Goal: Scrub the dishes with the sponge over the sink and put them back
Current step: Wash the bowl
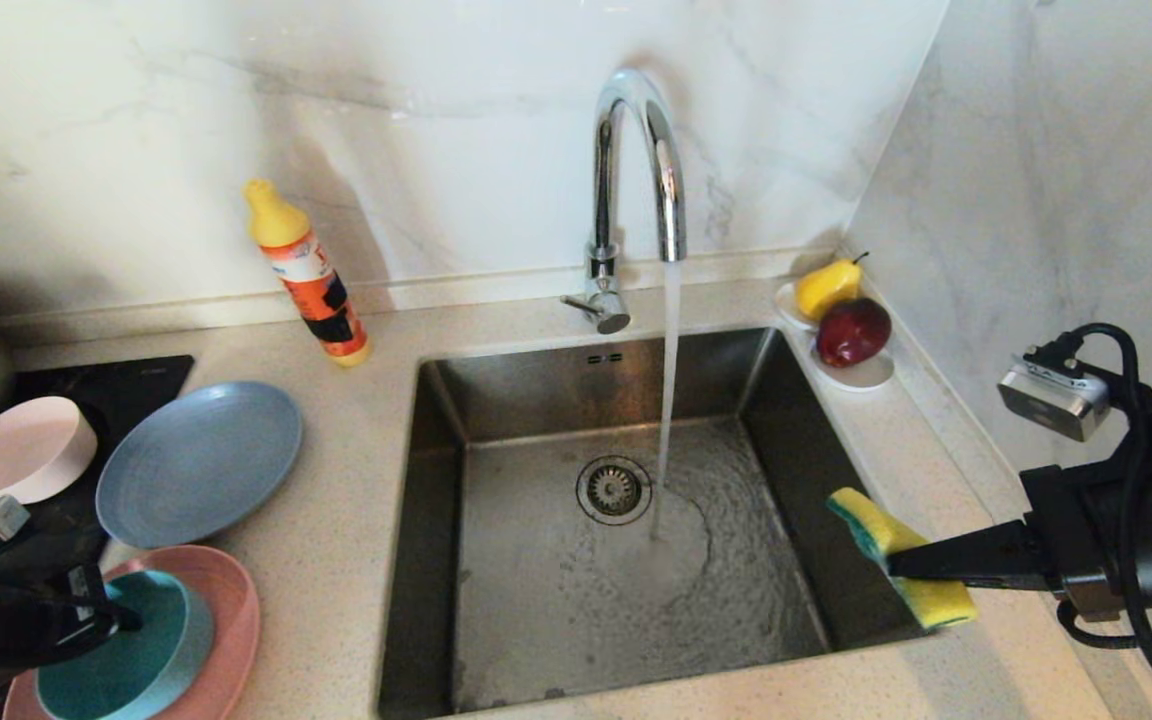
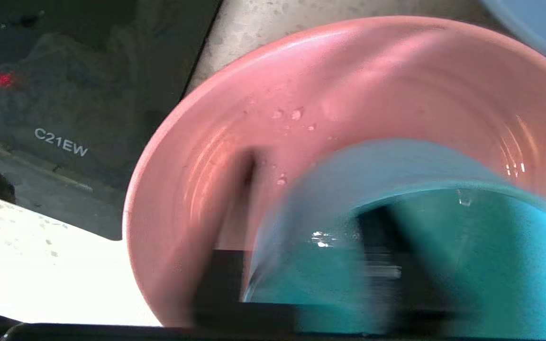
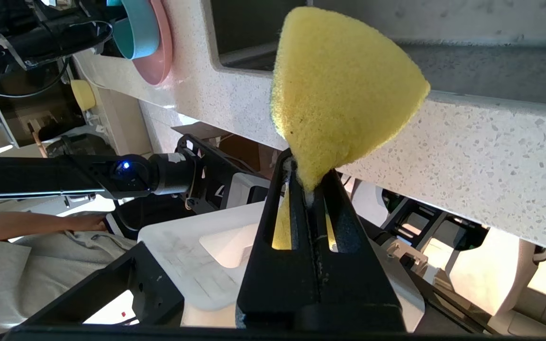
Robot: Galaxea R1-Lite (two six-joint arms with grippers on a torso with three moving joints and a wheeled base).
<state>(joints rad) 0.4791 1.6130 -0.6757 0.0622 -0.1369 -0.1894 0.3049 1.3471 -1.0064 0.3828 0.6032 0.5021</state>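
Observation:
The teal bowl [image 1: 146, 660] [image 2: 491, 265] sits inside the salmon-pink plate [image 1: 231, 610] [image 2: 349, 85] on the counter left of the sink [image 1: 536, 600]. My left gripper [image 1: 121, 620] [image 2: 311, 199] straddles the bowl's near wall, one finger inside and one outside, pinched on it. The grey-blue plate [image 1: 198, 462] and the pale pink bowl [image 1: 31, 445] lie behind. My right gripper [image 1: 891, 565] [image 3: 308, 177] is shut on the yellow-and-green sponge [image 1: 936, 600] [image 3: 339, 85] and holds it over the sink's right front corner.
Water runs from the chrome faucet [image 1: 636, 150] into the basin next to the drain [image 1: 614, 490]. An orange detergent bottle [image 1: 311, 275] leans at the back wall. A white dish [image 1: 861, 375] with a pear and an apple sits at the right. A black cooktop [image 1: 116, 395] lies far left.

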